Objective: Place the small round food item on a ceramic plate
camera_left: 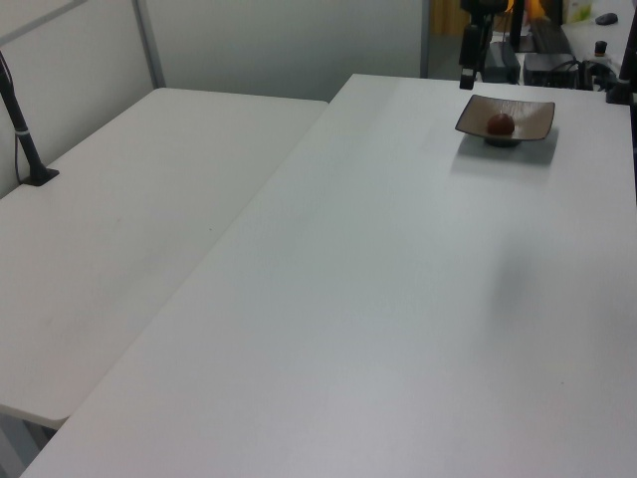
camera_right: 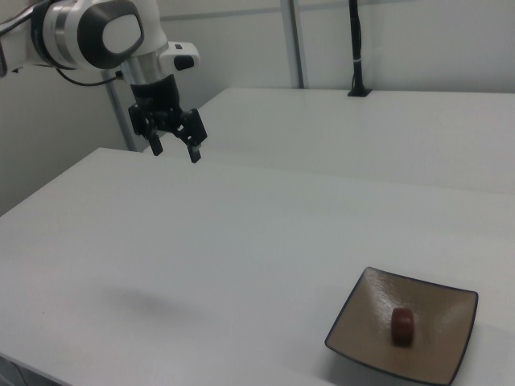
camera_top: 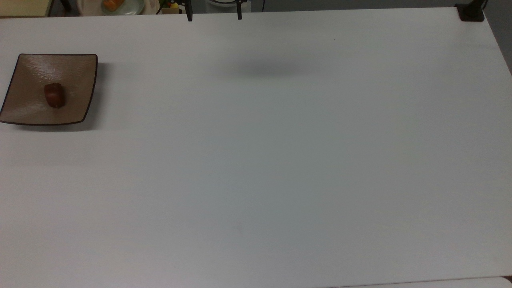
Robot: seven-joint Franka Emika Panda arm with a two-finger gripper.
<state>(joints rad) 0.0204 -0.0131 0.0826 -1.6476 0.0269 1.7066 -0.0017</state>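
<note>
Spread wide and holding nothing, my gripper [camera_right: 175,150] hangs above the table [camera_top: 280,160], well apart from the square glazed ceramic plate [camera_top: 28,108], where the glossy small round food item [camera_top: 53,95] lies, long axis toward the top view's bottom.

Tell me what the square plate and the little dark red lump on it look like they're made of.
The plate looks like glazed ceramic: a tan-brown surface with soft sheen, fine streaks, a thin dark rim and upturned corners. The lump looks glossy and smooth, dark red-brown, perhaps a candied or plastic food piece; the look leaves that open.

Two white tables [camera_left: 149,229] stand side by side before pale walls [camera_left: 289,40].
</note>
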